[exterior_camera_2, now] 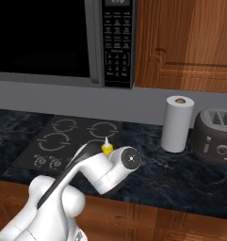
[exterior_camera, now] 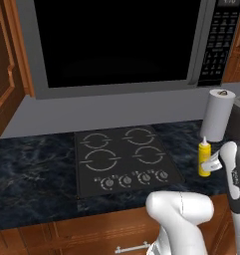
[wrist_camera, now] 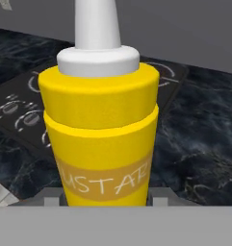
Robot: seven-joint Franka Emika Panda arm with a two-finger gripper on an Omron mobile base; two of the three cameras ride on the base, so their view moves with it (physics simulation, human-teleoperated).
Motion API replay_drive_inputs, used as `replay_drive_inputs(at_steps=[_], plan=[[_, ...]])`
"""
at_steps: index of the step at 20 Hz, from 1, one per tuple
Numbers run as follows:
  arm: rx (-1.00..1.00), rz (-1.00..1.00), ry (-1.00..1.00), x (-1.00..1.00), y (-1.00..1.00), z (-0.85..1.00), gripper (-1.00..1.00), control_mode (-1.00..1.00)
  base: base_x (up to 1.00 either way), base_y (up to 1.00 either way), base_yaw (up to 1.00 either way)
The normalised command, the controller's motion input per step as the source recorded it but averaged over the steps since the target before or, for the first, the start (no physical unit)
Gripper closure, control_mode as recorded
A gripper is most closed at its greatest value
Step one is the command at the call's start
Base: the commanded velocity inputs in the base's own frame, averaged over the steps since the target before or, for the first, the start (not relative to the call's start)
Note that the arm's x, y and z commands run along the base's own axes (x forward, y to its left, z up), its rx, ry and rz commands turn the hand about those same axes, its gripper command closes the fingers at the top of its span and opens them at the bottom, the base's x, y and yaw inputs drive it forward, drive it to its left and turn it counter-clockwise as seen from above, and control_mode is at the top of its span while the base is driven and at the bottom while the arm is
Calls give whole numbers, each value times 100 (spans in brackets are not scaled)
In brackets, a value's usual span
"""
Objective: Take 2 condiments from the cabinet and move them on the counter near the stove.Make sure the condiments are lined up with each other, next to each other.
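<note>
A yellow squeeze bottle [exterior_camera: 204, 160] [exterior_camera_2: 106, 148] [wrist_camera: 103, 129] with a white pointed nozzle stands upright at the counter [exterior_camera: 32, 169] [exterior_camera_2: 181, 176], just right of the stove [exterior_camera: 124, 159] [exterior_camera_2: 63, 141] [wrist_camera: 21, 110]. My gripper [exterior_camera: 211, 163] comes in from the right and is shut on the bottle's lower body, close above the dark stone. I cannot tell whether the bottle's base touches the counter. In the hand view the word MUSTARD shows on its label. The dark red sauce bottle is out of view. A reddish-brown wall cabinet door [exterior_camera_2: 181, 42] hangs at the upper right.
A white paper towel roll [exterior_camera: 217, 114] [exterior_camera_2: 177, 123] stands right behind the bottle, with a dark toaster [exterior_camera_2: 214, 136] beside it. The black-fronted microwave [exterior_camera: 121, 45] [exterior_camera_2: 49, 37] hangs over the stove. Another wooden cabinet door [exterior_camera: 2, 74] is at the far left.
</note>
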Motion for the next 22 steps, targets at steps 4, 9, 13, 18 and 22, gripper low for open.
replay_drive_inputs(at_steps=[4, 9, 13, 18, 22], plan=[[1, 6, 0, 18, -3, -18, 100, -100, 0, 0, 0], [3, 7, 0, 20, -5, -15, 100, -100, 0, 0, 0], [3, 7, 0, 20, -4, -11, 100, -100, 0, 0, 0], [4, 4, 0, 25, -3, -8, 100, -100, 0, 0, 0], [3, 3, 0, 25, 0, -11, 100, -100, 0, 0, 0]])
